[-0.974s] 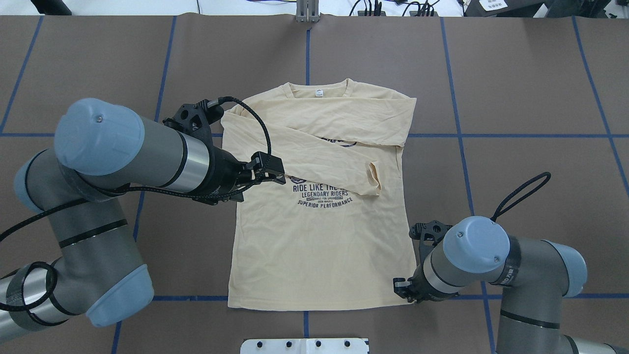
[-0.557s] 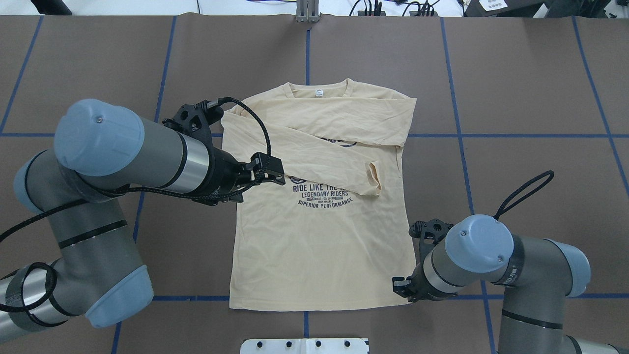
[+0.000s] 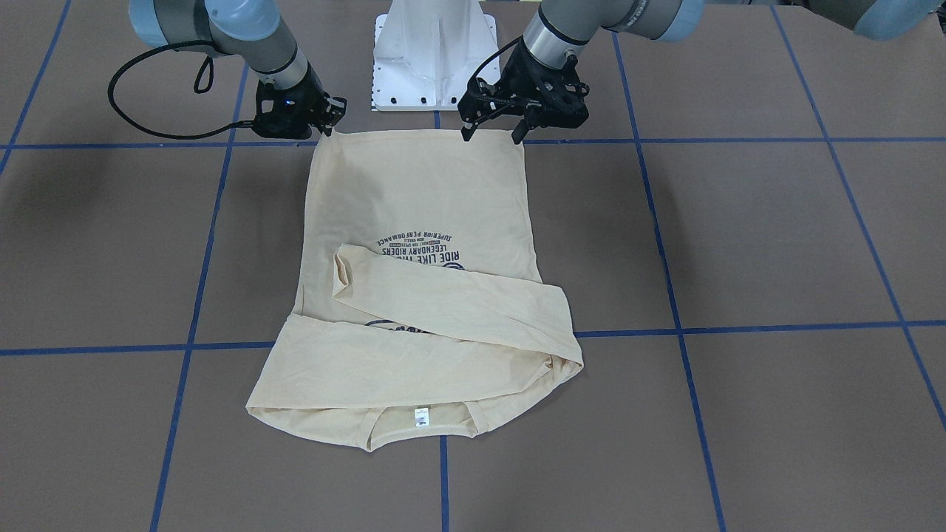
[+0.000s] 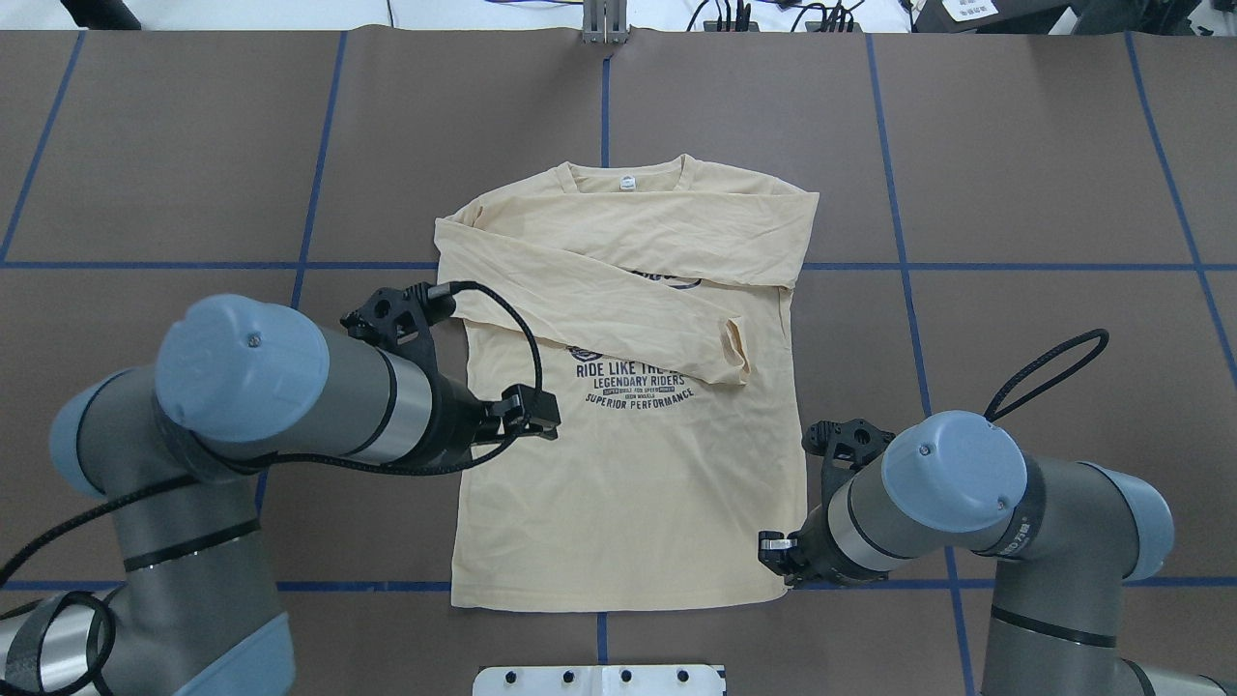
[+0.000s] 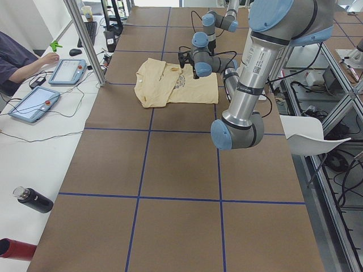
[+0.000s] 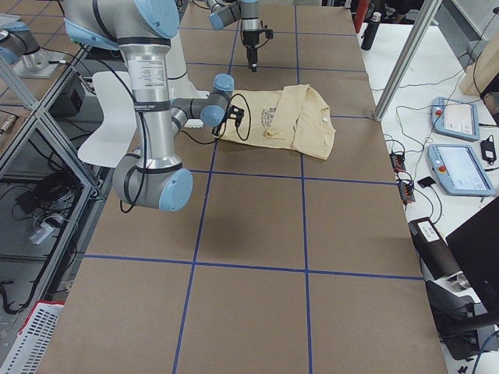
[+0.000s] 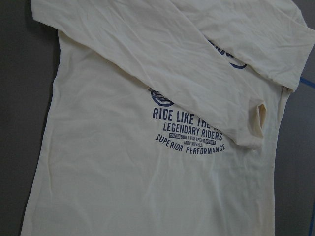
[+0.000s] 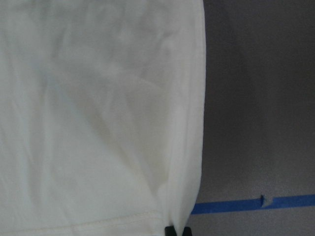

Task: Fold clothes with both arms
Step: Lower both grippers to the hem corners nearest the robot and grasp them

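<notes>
A pale cream long-sleeved shirt (image 4: 628, 503) lies flat, print side up, on a brown desk (image 4: 1015, 193) marked with blue tape lines (image 4: 1015, 266). Both sleeves are folded across the chest and partly cover the navy print (image 4: 633, 385). The left claw (image 3: 493, 133) hangs above the shirt with its fingers apart, and the cloth spreads out beneath it. The right claw (image 3: 330, 118) sits low at a hem corner, its tips close together against the cloth's edge. They pinch the cloth. The collar lies at the end farthest from both claws.
</notes>
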### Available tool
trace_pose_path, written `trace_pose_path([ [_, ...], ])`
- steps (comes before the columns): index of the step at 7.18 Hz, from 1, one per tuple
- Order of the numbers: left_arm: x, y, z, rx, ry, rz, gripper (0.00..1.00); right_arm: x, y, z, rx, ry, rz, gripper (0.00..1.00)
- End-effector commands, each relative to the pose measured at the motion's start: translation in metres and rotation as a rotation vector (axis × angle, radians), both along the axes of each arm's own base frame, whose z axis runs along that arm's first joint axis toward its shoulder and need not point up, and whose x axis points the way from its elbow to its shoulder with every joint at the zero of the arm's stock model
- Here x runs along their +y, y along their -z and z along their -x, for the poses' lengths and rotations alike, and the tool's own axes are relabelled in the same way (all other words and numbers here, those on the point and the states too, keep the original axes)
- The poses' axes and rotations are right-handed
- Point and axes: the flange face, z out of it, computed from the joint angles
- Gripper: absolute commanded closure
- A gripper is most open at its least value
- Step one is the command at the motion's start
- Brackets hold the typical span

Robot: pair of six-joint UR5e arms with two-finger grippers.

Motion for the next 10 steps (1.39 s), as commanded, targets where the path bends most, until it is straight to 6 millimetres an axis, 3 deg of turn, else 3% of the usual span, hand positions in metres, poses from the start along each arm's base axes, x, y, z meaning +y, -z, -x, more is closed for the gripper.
trace_pose_path([
  [1,0.05,-0.062,-0.023,-0.126,-0.03,0.006,0.02,-0.004,0.009,-0.004,-0.017,-0.015,-0.009,1.0],
  [3,0.082,-0.084,-0.035,-0.137,-0.036,0.046,0.02,-0.008,0.009,-0.007,-0.02,-0.024,-0.011,1.0],
  [5,0.097,-0.101,-0.053,-0.153,-0.035,0.049,0.03,-0.009,0.01,-0.008,-0.022,-0.027,-0.012,1.0],
  [10,0.098,-0.104,-0.064,-0.169,-0.046,0.053,0.41,-0.014,0.011,-0.011,-0.025,-0.032,-0.007,1.0],
])
